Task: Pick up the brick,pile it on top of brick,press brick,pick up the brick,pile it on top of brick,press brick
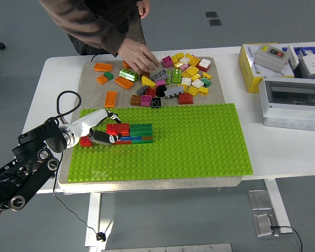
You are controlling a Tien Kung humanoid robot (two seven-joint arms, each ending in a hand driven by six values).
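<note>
At the left end of the green baseplate (199,142), the left hand (97,131) rests against the brick stack (131,133), fingers curled about the red brick's (118,128) left end. A small red brick (85,141) sits just beside the wrist. The plate's right side lies bare, clear to its edges. Behind the plate, a person's hand (139,56) reaches among the loose bricks (186,73) on the grey mat (89,79).
</note>
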